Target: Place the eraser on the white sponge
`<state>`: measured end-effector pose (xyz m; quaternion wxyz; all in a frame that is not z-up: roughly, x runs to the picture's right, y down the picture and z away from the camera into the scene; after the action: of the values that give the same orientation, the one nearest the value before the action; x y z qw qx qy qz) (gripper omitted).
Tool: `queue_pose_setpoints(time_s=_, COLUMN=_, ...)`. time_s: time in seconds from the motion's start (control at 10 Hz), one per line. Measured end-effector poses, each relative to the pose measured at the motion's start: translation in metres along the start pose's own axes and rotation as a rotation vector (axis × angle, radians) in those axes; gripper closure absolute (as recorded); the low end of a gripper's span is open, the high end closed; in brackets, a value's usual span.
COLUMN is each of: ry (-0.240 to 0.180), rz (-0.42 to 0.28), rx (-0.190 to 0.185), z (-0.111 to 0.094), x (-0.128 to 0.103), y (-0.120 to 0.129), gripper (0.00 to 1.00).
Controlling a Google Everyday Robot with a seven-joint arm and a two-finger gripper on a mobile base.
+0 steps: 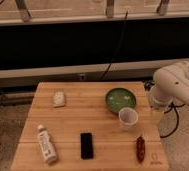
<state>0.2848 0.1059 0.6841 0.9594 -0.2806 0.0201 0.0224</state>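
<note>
Black panelling (53,45) fills the back of the room behind me, with a pale ledge below it and a dark cable (116,47) hanging down across it. Speckled floor (8,125) lies to either side. The wooden table (88,117) stands in front, its planks light and bare between the things on it.

My white arm (175,85) bends in from the right, past the table's right edge. My gripper (157,114) hangs below it, just beside that edge and near the cup, holding nothing of the task. How it is set I cannot tell.

On the table I count 6 things. The green bowl (120,99) sits at the back right. The white bottle (46,144) lies on its side at the front left. The eraser (87,145) lies flat at the front centre, well apart from the white sponge (59,99), which rests at the back left. The cup (128,118) stands upright just in front of the bowl. The slim dark red object (140,148) lies near the front right corner.
</note>
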Motion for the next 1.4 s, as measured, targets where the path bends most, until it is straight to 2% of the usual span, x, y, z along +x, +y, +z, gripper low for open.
queue_pose_setpoints(time_s=0.3, ry=0.002, rz=-0.005, rx=-0.001, z=0.001, x=-0.002, y=0.001, gripper=0.20)
queue_pose_setpoints(time_s=0.6, ry=0.012, rz=-0.071, rx=0.001, z=0.004, x=-0.042, y=0.003, gripper=0.20)
queue_pose_setpoints(time_s=1.0, ry=0.033, rz=-0.160, rx=0.001, z=0.010, x=-0.070, y=0.011, gripper=0.20)
queue_pose_setpoints(time_s=1.2, ry=0.038, rz=-0.237, rx=-0.002, z=0.015, x=-0.101, y=0.019, gripper=0.20)
queue_pose_setpoints(time_s=1.4, ry=0.048, rz=-0.314, rx=-0.007, z=0.020, x=-0.116, y=0.028, gripper=0.20)
